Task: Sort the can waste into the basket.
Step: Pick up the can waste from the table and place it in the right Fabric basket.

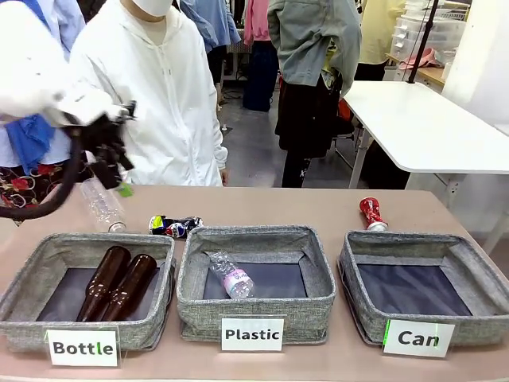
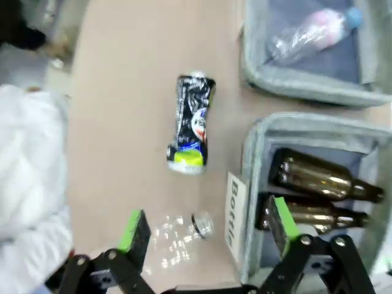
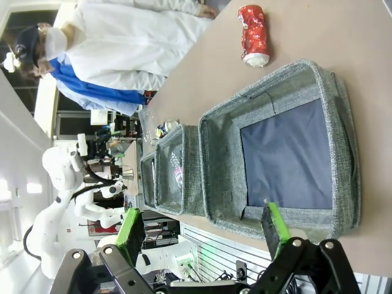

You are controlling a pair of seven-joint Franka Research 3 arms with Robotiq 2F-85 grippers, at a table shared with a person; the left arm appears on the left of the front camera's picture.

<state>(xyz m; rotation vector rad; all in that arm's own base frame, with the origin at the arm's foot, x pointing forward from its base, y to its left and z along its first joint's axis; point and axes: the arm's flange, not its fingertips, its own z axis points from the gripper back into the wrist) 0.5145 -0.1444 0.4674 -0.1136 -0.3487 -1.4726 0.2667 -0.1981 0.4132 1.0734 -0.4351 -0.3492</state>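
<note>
While red can (image 1: 371, 213) and dark can (image 1: 175, 227) lie on the table (image 1: 302, 208), left hand (image 2: 205, 214) and right hand (image 3: 201, 213) hang open, empty.

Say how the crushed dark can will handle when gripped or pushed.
The crushed dark can looks thin-walled, so probably light and apt to dent further. Its creased sides likely stop it rolling; pushed, it probably skids on the smooth tabletop.

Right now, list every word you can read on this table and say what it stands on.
"Bottle": white label on the left basket.
"Plastic": white label on the middle basket.
"Can": white label on the right basket.
Print on the dark can, the red can and the pink bottle wrapper: too small or blurred to read.
</note>
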